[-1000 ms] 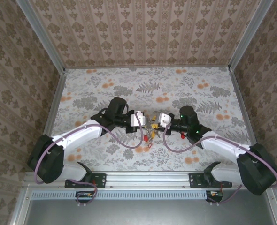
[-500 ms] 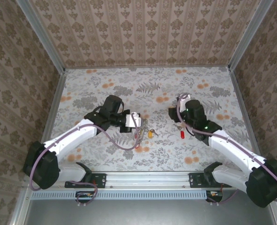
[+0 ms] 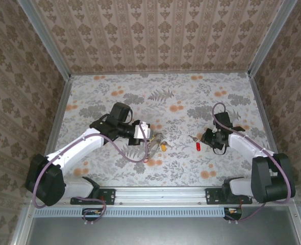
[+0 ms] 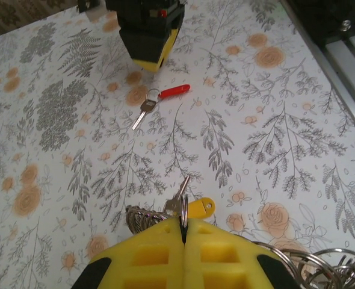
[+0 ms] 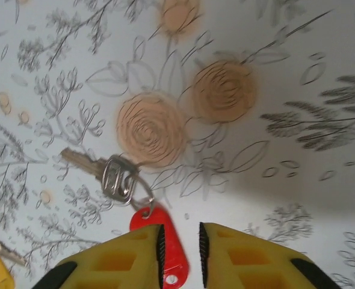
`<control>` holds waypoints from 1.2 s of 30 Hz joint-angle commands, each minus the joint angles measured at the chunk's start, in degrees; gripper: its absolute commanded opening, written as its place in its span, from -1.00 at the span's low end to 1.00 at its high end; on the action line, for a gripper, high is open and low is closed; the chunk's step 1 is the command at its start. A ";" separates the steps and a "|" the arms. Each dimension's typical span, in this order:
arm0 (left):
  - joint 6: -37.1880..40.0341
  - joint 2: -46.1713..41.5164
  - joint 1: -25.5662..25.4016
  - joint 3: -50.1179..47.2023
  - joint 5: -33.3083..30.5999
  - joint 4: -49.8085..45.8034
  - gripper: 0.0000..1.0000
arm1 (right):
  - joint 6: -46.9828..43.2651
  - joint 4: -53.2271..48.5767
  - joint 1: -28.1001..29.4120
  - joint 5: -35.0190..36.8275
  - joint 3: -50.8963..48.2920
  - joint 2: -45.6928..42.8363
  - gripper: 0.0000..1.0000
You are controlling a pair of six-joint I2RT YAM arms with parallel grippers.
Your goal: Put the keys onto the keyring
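**Ben:** What is closest to us?
**Mia:** A metal rail (image 3: pixel 160 195) at the near edge of the table. Both arms are fixed on it.
**Ben:** And a bit further in?
**Mia:** The left gripper (image 4: pixel 183 230). Its yellow fingers (image 4: pixel 141 253) are squeezed tight on the keyring (image 4: pixel 183 189). A thin bit of the ring pokes up between them, and the fingers hide the rest.
**Ben:** Anything next to it?
**Mia:** A key with a yellow tag (image 4: pixel 199 208) sits right beside the ring. A bunch of little silver rings (image 4: pixel 322 265) lies to the right of the fingers. A purple cable (image 3: pixel 135 155) loops over the table close by.
**Ben:** Where is the right gripper (image 5: pixel 180 241)?
**Mia:** Over to the right, low above a red tag (image 4: pixel 172 91). There is a small gap between its fingers, and it holds nothing. One finger covers part of one side of the tag. A small ring (image 5: pixel 120 176) joins the tag to a silver key (image 5: pixel 78 159).
**Ben:** What is under it all?
**Mia:** A white tablecloth (image 3: pixel 191 97) with grey leaves and orange flowers.
**Ben:** And furthest away?
**Mia:** Walls (image 3: pixel 160 35) with brown patterned paper, and grey metal posts (image 3: pixel 43 38) in the corners.
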 commanded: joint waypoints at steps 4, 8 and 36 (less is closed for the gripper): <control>0.65 0.14 0.51 1.12 4.35 0.98 -1.00 | -0.42 6.10 -1.98 -9.44 -1.93 2.53 -0.35; 0.45 0.07 0.56 0.70 4.44 1.48 -1.00 | -0.40 8.79 -2.59 -11.02 -2.01 5.99 -0.35; -1.20 0.24 0.60 -0.10 3.61 3.40 -1.00 | 1.68 16.15 -3.37 -16.15 -2.04 10.73 -0.81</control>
